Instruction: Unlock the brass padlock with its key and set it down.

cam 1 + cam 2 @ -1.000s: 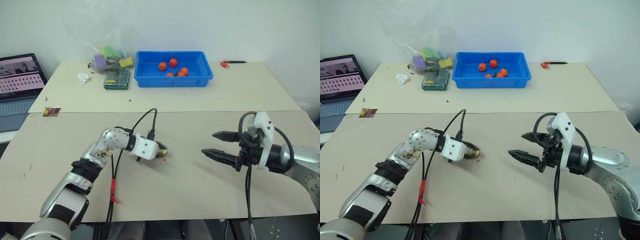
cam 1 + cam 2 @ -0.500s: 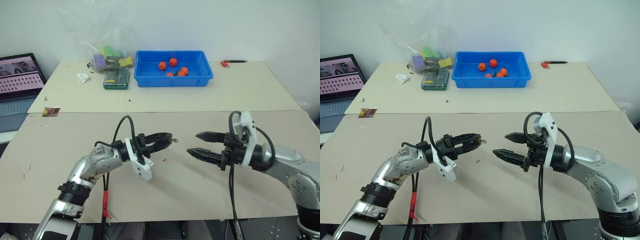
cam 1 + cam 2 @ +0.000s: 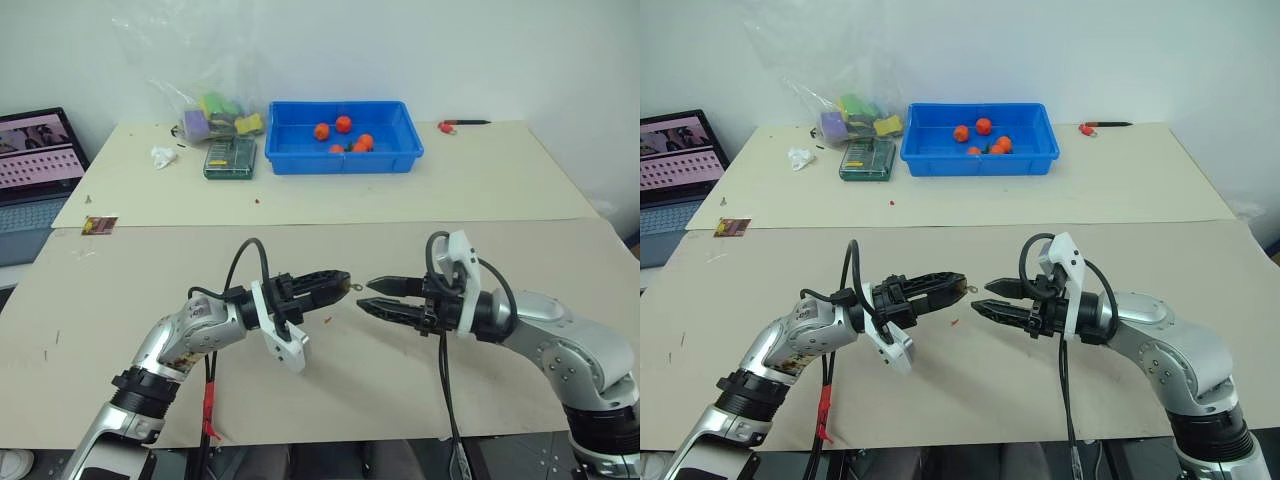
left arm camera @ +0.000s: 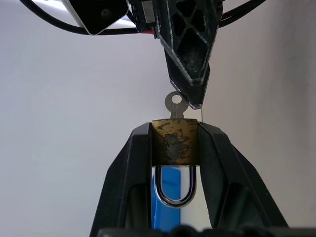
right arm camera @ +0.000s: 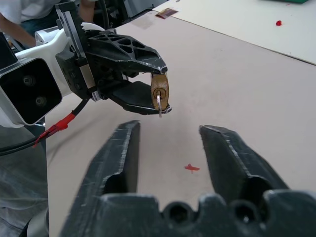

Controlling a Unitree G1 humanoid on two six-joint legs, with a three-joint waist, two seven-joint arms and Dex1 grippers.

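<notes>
Table [image 3: 480, 200]: bare board surface under both arms. Left gripper [image 3: 340, 280] held level above it, fingers [image 4: 133, 168] clamped on the padlock [image 4: 175, 143], shackle lying back between them. Right gripper [image 3: 372, 295] faces it closely, jaws partly apart, gripping nothing. Key [image 4: 174, 104] protrudes from the padlock toward the right gripper's tips.

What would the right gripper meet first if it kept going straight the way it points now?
Most likely the key sticking out of the brass padlock, held in the left gripper. The right gripper points at it, fingers apart; exact alignment is unclear.
</notes>
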